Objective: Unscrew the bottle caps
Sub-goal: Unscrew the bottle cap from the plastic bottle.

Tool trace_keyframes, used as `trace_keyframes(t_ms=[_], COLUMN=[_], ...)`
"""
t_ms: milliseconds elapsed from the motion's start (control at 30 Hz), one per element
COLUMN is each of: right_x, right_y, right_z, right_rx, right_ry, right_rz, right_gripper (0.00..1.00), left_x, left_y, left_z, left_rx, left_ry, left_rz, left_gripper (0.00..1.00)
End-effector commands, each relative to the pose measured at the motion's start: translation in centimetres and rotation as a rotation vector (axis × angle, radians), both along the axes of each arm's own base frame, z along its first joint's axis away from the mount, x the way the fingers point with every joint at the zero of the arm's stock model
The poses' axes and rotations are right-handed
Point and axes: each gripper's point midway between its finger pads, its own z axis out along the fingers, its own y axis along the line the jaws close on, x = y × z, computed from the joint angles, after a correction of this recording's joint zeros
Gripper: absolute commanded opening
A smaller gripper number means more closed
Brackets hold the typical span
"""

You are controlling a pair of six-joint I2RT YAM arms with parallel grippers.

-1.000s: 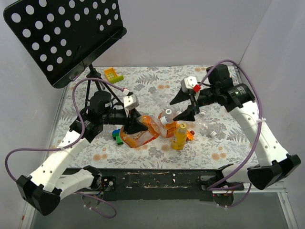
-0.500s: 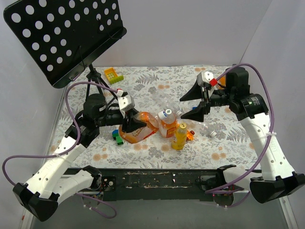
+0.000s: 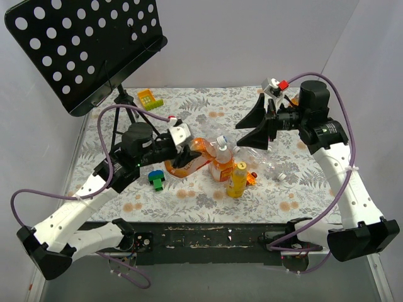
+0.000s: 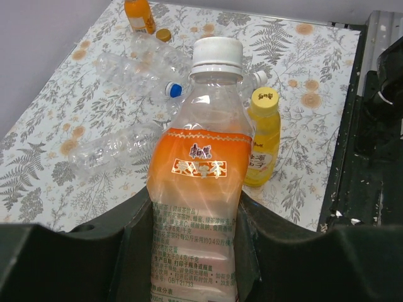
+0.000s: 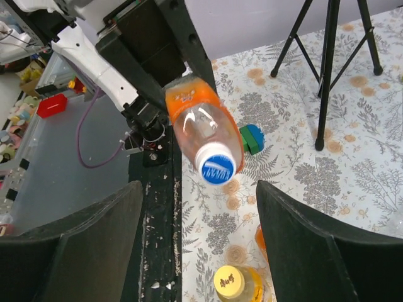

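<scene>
In the top view, the left tool (image 3: 181,157) is seen clamped on the orange bottle (image 3: 200,151) near the middle of the frame. The bottle is now raised off the surface (image 3: 201,107) and swung so that its white cap (image 3: 221,141) points toward the upper right. The right tool (image 3: 252,126), which was close by the white cap a second ago, is now drawn back to the upper right, its fingers spread wide with nothing between them.

In the left wrist view, the orange bottle is gripped low on its body, and the white cap (image 4: 216,53) is seen seated on the neck at upper centre.

In the right wrist view, the white cap (image 5: 217,167) is turned toward the camera in mid-frame, above the gap between the open fingers. It is judged not yet loosened, and a straight approach along the bottle's axis appears to be prepared.
</scene>
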Motion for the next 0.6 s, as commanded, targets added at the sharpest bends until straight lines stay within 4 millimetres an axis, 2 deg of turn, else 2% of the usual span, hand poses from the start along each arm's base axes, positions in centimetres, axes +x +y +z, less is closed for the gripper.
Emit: trace_keyframes(t_ms=[0, 200, 367, 567], right_x=[0.4, 1.6, 3.5, 3.7], right_y=[0.3, 0.3, 0.3, 1.8], right_z=[0.5, 0.2, -0.6, -1.3], right_rx=[0.023, 0.003, -0.04, -0.069], right_ry=[0.046, 0.048, 0.077, 0.109], right_rz=[0.02, -0.028, -0.112, -0.096], right_gripper=[0.8, 0.79, 0.79, 0.79], left_x=[1.4, 2.1, 2.8, 3.1], left_y=[-0.7, -1.5, -2.0, -2.9], left_z=[2.0, 1.7, 0.9, 1.3], left_rx=[0.03, 0.072, 0.115, 0.119], left_ry=[-0.117, -0.14, -0.151, -0.166], left_rz=[0.109, 0.168, 0.211, 0.229], left_gripper=[0.0, 0.0, 0.0, 0.0])
